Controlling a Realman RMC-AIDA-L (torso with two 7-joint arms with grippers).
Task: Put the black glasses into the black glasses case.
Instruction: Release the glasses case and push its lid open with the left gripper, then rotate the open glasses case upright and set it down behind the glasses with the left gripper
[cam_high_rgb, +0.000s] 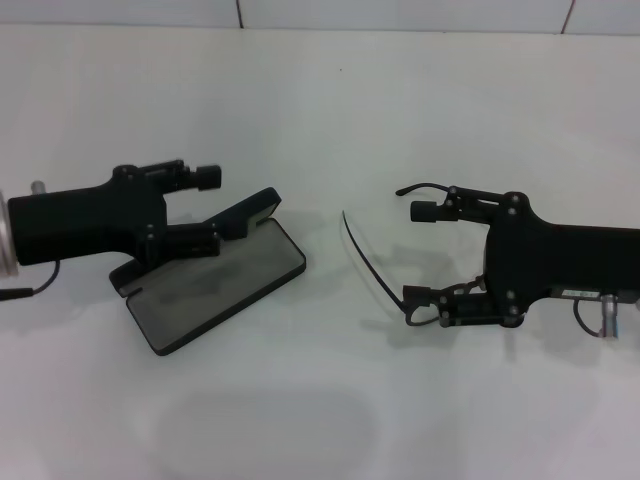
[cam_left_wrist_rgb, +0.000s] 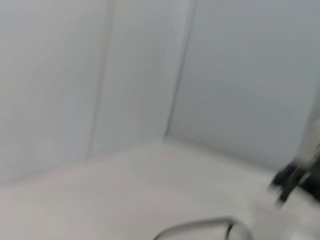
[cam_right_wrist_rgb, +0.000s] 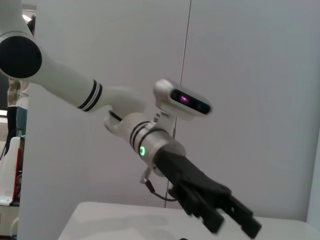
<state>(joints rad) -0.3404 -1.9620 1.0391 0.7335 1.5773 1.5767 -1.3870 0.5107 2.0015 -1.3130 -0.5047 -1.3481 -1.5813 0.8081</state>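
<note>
The black glasses case (cam_high_rgb: 230, 275) lies open at left of centre in the head view, grey lining up, with its lid (cam_high_rgb: 252, 210) raised. My left gripper (cam_high_rgb: 207, 210) is open at the case's hinge side, its lower finger in the air above the lid. The black glasses (cam_high_rgb: 365, 257) are at my right gripper (cam_high_rgb: 420, 253), whose fingers are spread wide. One temple arm curves out from the lower fingertip and the other shows above the upper finger. The clear lenses are hard to make out. I cannot tell whether the fingers touch the frame.
A white table (cam_high_rgb: 320, 120) runs back to a tiled wall. The left wrist view shows a thin dark arc (cam_left_wrist_rgb: 200, 226) low down and my right gripper (cam_left_wrist_rgb: 295, 180) at its edge. The right wrist view shows my left gripper (cam_right_wrist_rgb: 232, 225) and its white arm (cam_right_wrist_rgb: 75, 85).
</note>
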